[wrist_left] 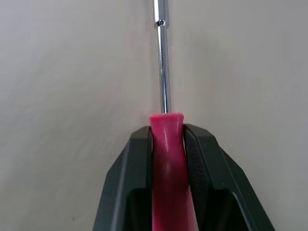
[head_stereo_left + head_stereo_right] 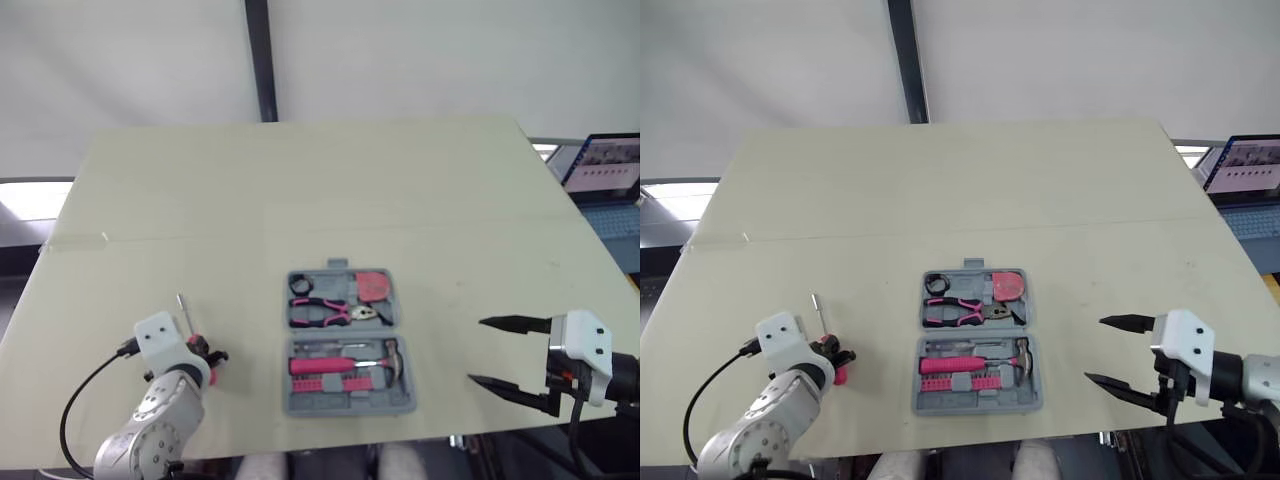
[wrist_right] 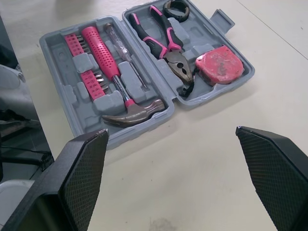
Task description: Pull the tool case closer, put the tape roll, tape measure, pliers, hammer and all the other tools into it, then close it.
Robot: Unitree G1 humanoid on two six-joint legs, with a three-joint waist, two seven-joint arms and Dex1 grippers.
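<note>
Near the table (image 2: 300, 180) edge, room beyond: one open tool case (image 2: 350, 408).
One screwdriver (image 1: 162, 72) pinched by left gripper (image 1: 166, 139); right gripper (image 2: 476, 350) spread.

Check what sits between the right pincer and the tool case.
Nothing: only bare table lies between the right pincer and the tool case, as the left eye view and right wrist view show.

Head pair above tool case (image 2: 350, 406); wrists close.

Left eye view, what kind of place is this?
Likely an office or lab test area rather than a workshop: a plain pale table, a bare white wall behind it, a laptop off to the right, and one small tool case.
</note>
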